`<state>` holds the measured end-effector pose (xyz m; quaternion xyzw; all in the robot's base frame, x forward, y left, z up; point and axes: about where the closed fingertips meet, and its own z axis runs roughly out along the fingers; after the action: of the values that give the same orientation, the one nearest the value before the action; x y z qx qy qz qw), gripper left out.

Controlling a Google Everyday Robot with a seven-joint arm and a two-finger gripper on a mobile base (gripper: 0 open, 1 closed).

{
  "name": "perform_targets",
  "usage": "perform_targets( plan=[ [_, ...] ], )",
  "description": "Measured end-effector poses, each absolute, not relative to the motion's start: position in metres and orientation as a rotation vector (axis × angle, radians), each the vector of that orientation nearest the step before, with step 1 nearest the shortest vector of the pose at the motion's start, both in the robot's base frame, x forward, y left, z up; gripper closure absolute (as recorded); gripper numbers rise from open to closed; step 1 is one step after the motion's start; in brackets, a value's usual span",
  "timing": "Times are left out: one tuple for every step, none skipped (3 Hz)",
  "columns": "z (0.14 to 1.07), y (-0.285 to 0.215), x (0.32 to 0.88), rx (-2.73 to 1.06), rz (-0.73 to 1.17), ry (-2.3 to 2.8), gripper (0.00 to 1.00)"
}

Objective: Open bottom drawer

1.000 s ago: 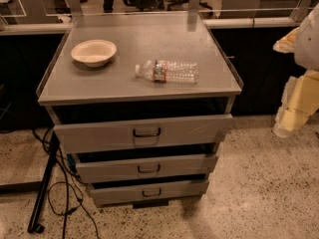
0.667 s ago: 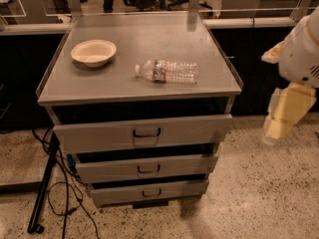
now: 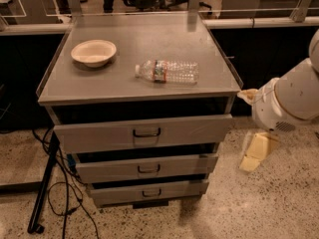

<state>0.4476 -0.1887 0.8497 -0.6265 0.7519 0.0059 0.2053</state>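
Observation:
A grey metal cabinet (image 3: 139, 91) holds three drawers, each standing slightly out from the frame. The bottom drawer (image 3: 119, 195) is the narrowest and lowest, just above the floor, with a small dark loop handle (image 3: 151, 193) at its centre. My cream-coloured gripper (image 3: 255, 154) hangs below the white rounded arm (image 3: 291, 99), to the right of the cabinet. It sits at about the height of the middle drawer (image 3: 109, 169), apart from every drawer and touching nothing.
A cream bowl (image 3: 93, 52) and a clear plastic bottle (image 3: 168, 71) lying on its side rest on the cabinet top. Black cables (image 3: 62, 193) and a dark pole (image 3: 42, 193) lie on the floor at the left. Speckled floor (image 3: 259, 208) spreads to the right.
My arm has swung left and down towards the cabinet's right side, bringing the gripper lower and closer to the drawers. The drawers, bowl and bottle have not moved.

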Motion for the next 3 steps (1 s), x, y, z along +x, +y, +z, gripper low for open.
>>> perform_targets(
  plan=[
    [0.85,-0.189,0.448,-1.747,0.017,2.096,0.0],
    [0.825,-0.18,0.449,-1.76,0.029,2.105,0.0],
    [0.738,-0.167,0.471,-1.772,0.112,2.136,0.0]
  ],
)
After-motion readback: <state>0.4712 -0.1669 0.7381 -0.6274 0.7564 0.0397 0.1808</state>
